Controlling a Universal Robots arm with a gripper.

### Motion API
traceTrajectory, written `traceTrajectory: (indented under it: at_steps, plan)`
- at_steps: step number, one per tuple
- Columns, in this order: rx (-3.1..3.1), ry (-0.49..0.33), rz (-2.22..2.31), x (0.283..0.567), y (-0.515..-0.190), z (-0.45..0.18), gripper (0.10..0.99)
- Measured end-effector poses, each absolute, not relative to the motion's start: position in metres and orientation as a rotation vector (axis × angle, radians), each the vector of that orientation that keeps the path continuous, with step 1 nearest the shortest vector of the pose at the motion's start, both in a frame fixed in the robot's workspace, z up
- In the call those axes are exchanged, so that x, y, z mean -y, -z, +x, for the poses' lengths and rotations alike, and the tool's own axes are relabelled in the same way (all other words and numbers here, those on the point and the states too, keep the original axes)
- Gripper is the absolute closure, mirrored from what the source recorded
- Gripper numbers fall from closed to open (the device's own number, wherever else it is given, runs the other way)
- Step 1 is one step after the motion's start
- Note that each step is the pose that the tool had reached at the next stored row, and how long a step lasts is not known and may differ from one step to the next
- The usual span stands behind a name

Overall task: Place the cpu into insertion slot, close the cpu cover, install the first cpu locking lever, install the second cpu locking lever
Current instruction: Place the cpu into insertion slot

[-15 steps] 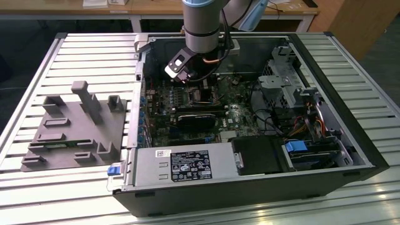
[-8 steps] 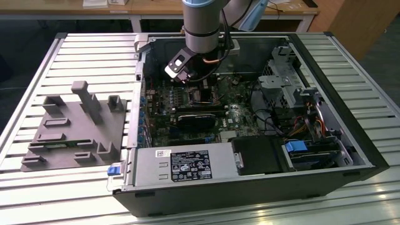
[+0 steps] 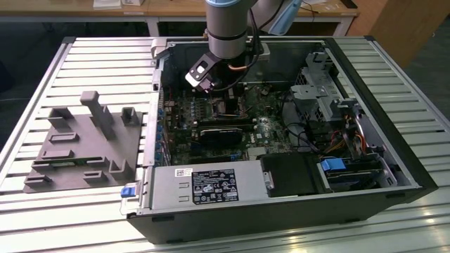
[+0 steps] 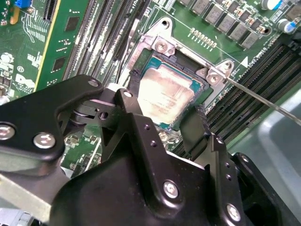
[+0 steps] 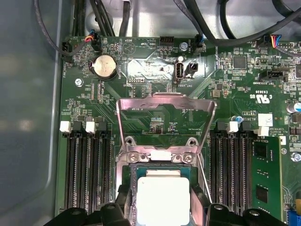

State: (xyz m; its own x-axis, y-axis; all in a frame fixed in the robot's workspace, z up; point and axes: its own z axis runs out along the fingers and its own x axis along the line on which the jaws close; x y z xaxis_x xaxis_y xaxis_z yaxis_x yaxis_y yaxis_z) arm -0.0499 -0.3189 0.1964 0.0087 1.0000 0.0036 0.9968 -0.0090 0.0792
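Where you have the arm (image 3: 226, 26): far part of the case (image 3: 281, 211), low over the board (image 3: 271, 132).
Gripper (image 4: 164, 101): fingers (image 4: 195, 127) wide open, astride two opposite edges of the cpu (image 4: 167, 89).
Where the cpu is: level, inside the rim of the slot (image 4: 157, 43).
Cover (image 5: 164, 100): raised open, hinged at one edge of the slot.
Lever (image 4: 263, 96): a thin rod running out from a slot corner.

The pincer (image 4: 163, 106) hangs low over the insertion slot (image 4: 151, 41), hemmed in: the cpu cover (image 5: 165, 117) stands raised just beyond it, memory slots (image 5: 87, 169) run along both its flanks (a thin lever (image 4: 263, 96) slants off to one side), and cables (image 5: 96, 12) crowd the board (image 5: 221, 94) past the cover. Straight above it, the case (image 3: 281, 216) is open.
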Motion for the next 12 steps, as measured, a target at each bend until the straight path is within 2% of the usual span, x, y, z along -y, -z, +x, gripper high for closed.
traceTrajectory:
  at_steps: [12]
  plan:
    - [-2.176, -0.099, 2.196, 0.3189, -0.1968, -0.0499, 0.471]
